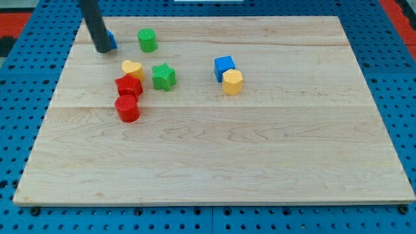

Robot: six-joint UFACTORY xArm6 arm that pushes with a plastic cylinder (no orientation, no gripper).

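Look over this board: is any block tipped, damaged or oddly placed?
Nothing stands out. All blocks sit flat on the wooden board. Only a blue block is partly hidden behind my tip, which seems to touch it near the view's top left.

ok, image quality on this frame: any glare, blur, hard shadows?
Camera view: even, diffuse light, no glare on the wooden board. Blocks stay sharp, with only faint shadows, e.g. under the red cylinder. The rod looks slightly soft; my tip hides most of a blue block behind it. The board's edges converge toward the view's top.

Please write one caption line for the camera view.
My tip covers a blue block near the wooden board's top-left corner.
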